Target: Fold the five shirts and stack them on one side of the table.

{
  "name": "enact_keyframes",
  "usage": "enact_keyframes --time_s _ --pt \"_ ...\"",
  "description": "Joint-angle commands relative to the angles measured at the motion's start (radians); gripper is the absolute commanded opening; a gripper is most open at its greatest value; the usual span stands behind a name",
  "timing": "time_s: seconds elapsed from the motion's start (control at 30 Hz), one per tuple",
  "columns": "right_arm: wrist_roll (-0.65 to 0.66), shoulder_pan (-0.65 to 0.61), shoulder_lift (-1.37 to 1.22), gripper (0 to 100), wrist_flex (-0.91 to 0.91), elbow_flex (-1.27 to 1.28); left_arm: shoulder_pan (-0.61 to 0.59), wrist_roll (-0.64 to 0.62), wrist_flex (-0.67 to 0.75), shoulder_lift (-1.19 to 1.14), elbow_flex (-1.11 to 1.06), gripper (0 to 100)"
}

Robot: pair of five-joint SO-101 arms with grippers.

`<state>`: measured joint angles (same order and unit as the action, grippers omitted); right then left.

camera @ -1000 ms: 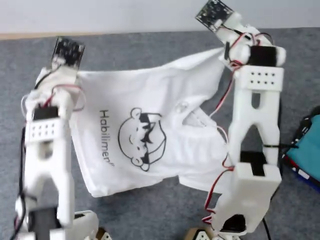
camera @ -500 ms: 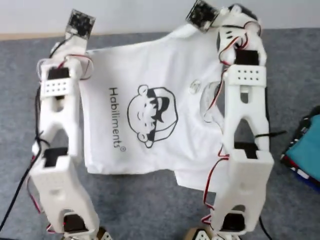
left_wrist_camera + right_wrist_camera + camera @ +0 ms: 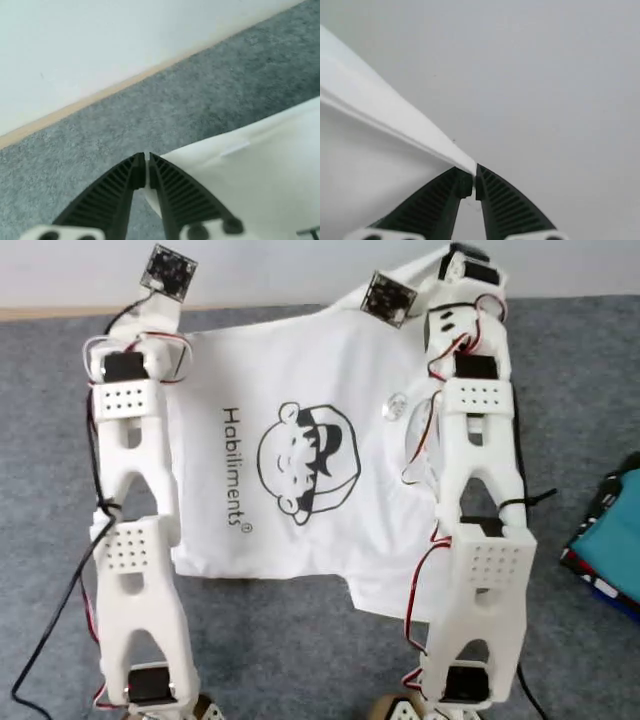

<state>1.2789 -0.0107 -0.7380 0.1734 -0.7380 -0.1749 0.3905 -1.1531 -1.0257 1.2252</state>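
Change: both arms have stretched out toward the wall, pulling the cloth with them, and it has gone from a skewed, bunched heap to a nearly square spread.
Shirt: the white shirt (image 3: 300, 380) lies print-up on the grey bench (image 3: 300, 660), with the printed face (image 3: 307, 462) at about its middle. A side edge is on the near side of the face, and one loose flap pokes out beyond it by the right arm's base.
Left fingers: the left fingers (image 3: 136, 172) are pinched shut on the shirt's far corner, beyond and to the left of the face and low over the bench. This likely keeps that corner slightly lifted.
Right fingers: the right fingers (image 3: 482, 181) are clamped on a cloth edge beyond and to the right of the face. They hold it raised in front of the wall, so this side hangs taut rather than resting.
Purpose: gripping two far corners apart probably tensions the cloth, smoothing it before the first fold.
Teal cloth: the teal cloth (image 3: 612, 530) lies well to the right of the face, at the bench's edge, possibly the stacking side.
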Motion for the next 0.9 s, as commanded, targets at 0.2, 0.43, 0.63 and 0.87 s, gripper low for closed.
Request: enact_keyframes --time_s 0.2,0.43,0.63,0.87 --pt "0.020 -0.004 0.160 1.0 0.403 -0.014 0.044 0.081 -0.445 -0.018 0.262 1" --pt "0.020 -0.004 0.277 1.0 0.832 -0.014 0.046 0.124 -0.603 -0.012 0.259 0" --pt "0.018 0.001 0.337 1.0 1.116 -0.014 0.035 0.124 -0.605 -0.011 0.255 0" --pt "0.015 0.002 0.397 1.1 1.385 -0.014 0.025 0.141 -0.608 0.063 0.088 0"
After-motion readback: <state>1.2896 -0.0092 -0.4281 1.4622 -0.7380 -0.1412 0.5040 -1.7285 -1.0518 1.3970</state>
